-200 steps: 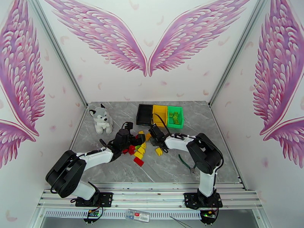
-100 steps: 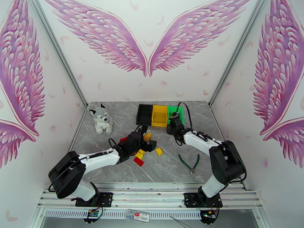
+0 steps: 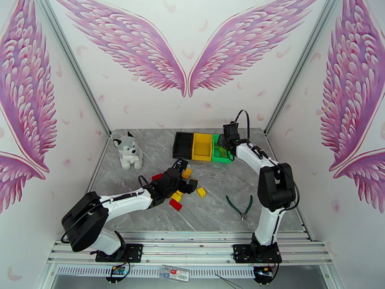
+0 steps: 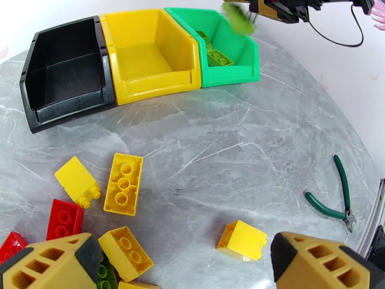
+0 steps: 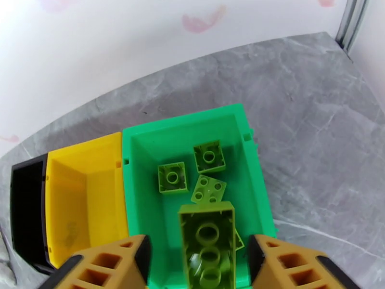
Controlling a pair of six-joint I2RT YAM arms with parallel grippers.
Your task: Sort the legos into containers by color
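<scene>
My right gripper hangs over the green container with its jaws open. A long green lego sits loose between the fingers, touching neither, and looks blurred in mid-air in the left wrist view. Several green legos lie in that bin. The yellow container and the black container hold nothing. My left gripper stands open low over the pile of red and yellow legos, where a yellow lego and a red lego show.
A single yellow lego lies right of the pile. Green-handled pliers rest on the table at the near right. A plush husky sits at the back left. Walls enclose the marble table on three sides.
My right arm swung from the pile back to the green container carrying the green lego, then its jaws opened and let it go. My left gripper shifted right over the pile.
</scene>
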